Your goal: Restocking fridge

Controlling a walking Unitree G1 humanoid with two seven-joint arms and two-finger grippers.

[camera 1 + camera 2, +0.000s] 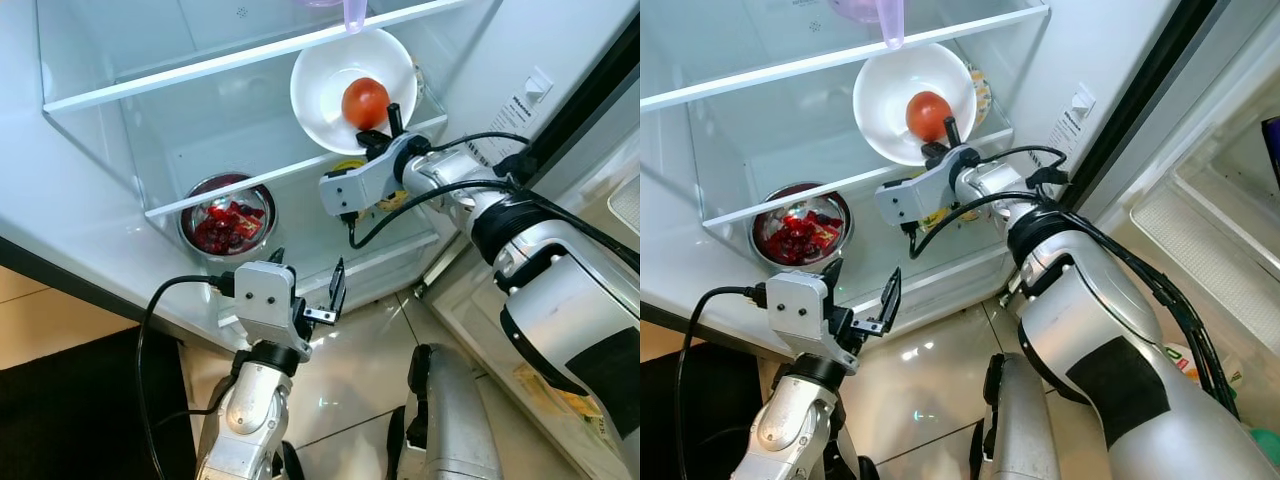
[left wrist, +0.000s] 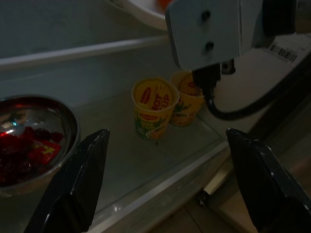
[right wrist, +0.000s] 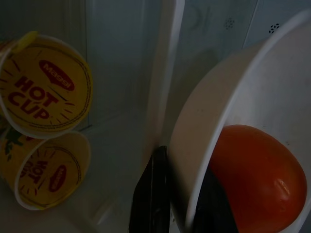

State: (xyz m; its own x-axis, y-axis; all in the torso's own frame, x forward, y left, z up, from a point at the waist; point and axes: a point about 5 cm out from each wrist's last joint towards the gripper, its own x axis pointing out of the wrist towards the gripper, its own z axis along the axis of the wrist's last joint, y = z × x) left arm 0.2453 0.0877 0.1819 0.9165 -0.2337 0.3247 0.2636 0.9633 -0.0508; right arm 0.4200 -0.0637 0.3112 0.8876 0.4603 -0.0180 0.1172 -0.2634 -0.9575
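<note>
1. On the left of the lower glass shelf [image 1: 300, 170] sits a steel bowl [image 1: 228, 215] of dark red pieces with a red wrapper among them; any print on the wrapper is too small to read.
2. The left gripper [image 1: 308, 288] hovers near the front of the fridge, just outside that shelf, its two black fingers [image 2: 73, 189] spread wide and holding nothing. I judge it to be waiting, not working.
3. Further right on the same shelf stand two yellow cups [image 2: 154, 108], side by side and touching or nearly so. Their red lettering reads "HOT CUP", with a red oval brand mark above that I cannot read surely.
4. The right gripper [image 1: 380, 125] reaches into the fridge and pinches the rim of a white bowl [image 1: 330, 85], one finger inside the wall and one outside, closed on it. The bowl carries a tomato [image 1: 365, 101] and is tilted toward the camera, held at the level of the shelf edge above the cups.
5. The step in hand looks like placing this bowl on the shelf. The next move calls for levelling it so the tomato cannot roll out, setting it flat on the glass, then loosening the fingers.
6. On the far right, a sticker [image 1: 521, 103] on the fridge wall carries small print that is illegible.
</note>
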